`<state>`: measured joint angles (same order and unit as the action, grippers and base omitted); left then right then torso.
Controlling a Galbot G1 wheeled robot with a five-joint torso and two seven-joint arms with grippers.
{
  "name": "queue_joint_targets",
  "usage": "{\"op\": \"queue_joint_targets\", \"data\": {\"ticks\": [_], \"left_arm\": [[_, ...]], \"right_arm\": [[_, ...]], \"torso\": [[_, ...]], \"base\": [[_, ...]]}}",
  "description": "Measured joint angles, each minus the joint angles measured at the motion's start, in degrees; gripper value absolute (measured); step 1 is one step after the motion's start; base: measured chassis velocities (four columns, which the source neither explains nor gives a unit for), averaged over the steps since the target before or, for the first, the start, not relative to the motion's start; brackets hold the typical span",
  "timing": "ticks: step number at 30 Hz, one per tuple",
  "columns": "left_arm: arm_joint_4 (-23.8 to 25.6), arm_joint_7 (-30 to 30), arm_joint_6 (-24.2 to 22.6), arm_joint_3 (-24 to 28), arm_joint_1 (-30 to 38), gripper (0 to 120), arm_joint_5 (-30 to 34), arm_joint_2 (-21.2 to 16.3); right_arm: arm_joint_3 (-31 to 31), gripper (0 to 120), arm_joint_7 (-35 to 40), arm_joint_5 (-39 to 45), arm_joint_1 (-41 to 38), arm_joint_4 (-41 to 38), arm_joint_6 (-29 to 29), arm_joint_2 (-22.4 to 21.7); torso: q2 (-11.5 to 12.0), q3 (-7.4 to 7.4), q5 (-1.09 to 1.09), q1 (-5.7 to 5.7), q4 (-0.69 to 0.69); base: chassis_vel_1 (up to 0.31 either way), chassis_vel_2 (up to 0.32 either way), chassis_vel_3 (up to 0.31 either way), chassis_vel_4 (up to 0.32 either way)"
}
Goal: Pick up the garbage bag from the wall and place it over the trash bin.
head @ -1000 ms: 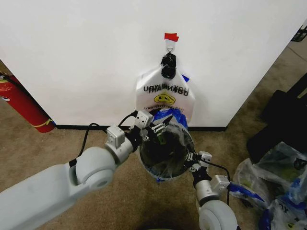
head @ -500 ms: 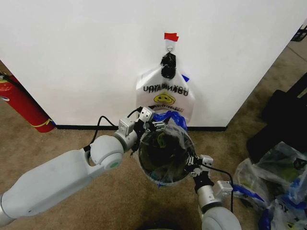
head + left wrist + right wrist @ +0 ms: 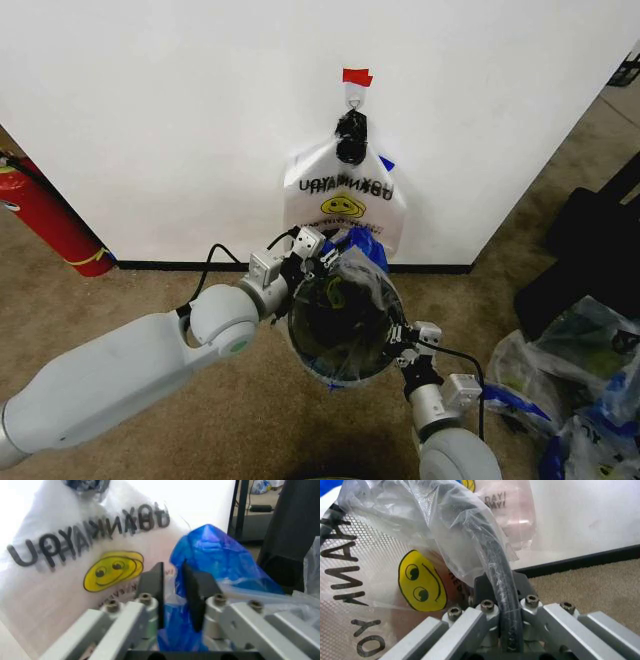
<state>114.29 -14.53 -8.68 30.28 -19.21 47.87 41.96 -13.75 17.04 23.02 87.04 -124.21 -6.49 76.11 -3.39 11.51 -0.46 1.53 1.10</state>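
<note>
The trash bin (image 3: 292, 330), black wire mesh, stands on the carpet below the wall (image 3: 180, 100). The translucent garbage bag (image 3: 362, 246) with blue edges lies over its mouth. At the bin's far rim my left gripper (image 3: 328, 258) is closing on a blue fold of the garbage bag (image 3: 210, 551); the left gripper (image 3: 172, 570) shows blue plastic between its fingers. On the near right rim, my right gripper (image 3: 398, 346) is shut. The right gripper (image 3: 501, 588) clamps the black rim (image 3: 492, 555) under the bag's film (image 3: 420, 506).
A whitish smiley-face bag (image 3: 345, 200) hangs from the hook (image 3: 353, 95) under red tape (image 3: 356, 76), just behind the bin. A red fire extinguisher (image 3: 50, 225) leans at the left. Stuffed bags (image 3: 580, 370) and a black object (image 3: 585, 245) crowd the right.
My left arm swung round and its gripper slid slightly along the far rim toward the wall, coming down to the blue fold. The right gripper barely moved at the near rim.
</note>
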Motion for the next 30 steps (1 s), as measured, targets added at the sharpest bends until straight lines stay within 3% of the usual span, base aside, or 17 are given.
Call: {"op": "queue_joint_targets", "data": {"ticks": [4,9,15,20,30], "left_arm": [[-0.4,0.4,0.4,0.5,0.8,0,0.0,-0.1],[-1.5,1.4,0.8,1.5,1.8,0,0.0,0.0],[-3.7,3.6,1.2,2.5,3.7,0,0.1,-0.6],[-5.8,6.6,1.7,5.1,6.6,0,0.5,-1.6],[-8.8,10.0,2.5,8.1,9.5,0,0.3,-3.9]], "right_arm": [[0.1,0,0.0,0.0,-0.1,0.1,0.0,-0.1],[0.2,0,-0.5,-1.2,0.0,0.4,0.8,-0.9],[0.1,0,-3.7,-7.2,0.7,1.8,6.2,-2.3],[-0.9,0,-9.1,-19.3,0.9,5.6,17.2,-3.8],[-2.1,0,-11.8,-24.0,0.7,8.1,24.4,-4.2]], "torso": [[0.0,0.00,0.00,0.00,0.00],[0.0,0.00,0.00,0.00,0.00],[0.0,0.00,-0.01,0.00,0.00],[0.0,0.00,-0.01,0.00,0.00],[0.0,0.00,0.00,0.00,0.00]], "base": [[0.000,0.000,0.000,0.000],[0.000,0.000,0.000,0.000],[0.000,0.000,0.000,0.000],[0.000,0.000,0.000,0.000],[0.000,0.000,0.000,0.000]]}}
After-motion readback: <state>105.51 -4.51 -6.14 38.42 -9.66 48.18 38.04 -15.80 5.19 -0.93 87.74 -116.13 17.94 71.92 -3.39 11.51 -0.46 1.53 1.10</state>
